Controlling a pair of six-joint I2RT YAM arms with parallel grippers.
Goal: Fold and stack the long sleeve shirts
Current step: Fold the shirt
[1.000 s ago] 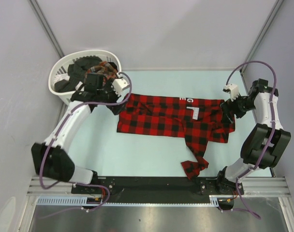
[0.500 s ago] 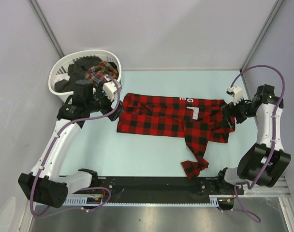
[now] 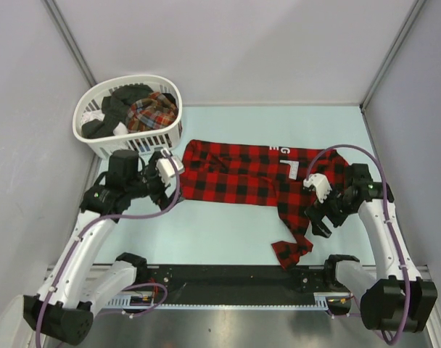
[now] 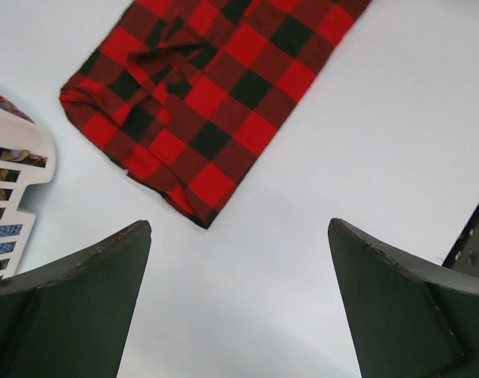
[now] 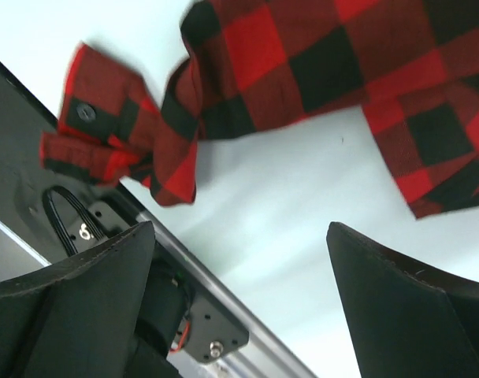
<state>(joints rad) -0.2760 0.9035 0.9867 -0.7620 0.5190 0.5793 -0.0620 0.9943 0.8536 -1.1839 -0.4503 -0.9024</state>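
The red-and-black shirt [image 3: 242,174] lies flat just beside the basket [image 3: 144,141]; the left gripper [image 4: 239,228] and the right gripper [image 5: 241,228] both hang open and empty. I think it is best to pinch the crumpled sleeve [image 3: 291,246], farthest from the basket, at its cuff.

The pale green table [image 3: 213,232] carries two items. A red-and-black checked shirt [image 3: 242,174] lies spread flat across its middle, one sleeve trailing toward the near edge. A white slatted basket [image 3: 144,142] stands at the far left corner.

Red-and-black shirt [image 3: 242,174] lies spread flat, 1 sleeve trailing; plaid shirt [image 3: 151,112], seemingly crumpled, in basket [image 3: 119,143].
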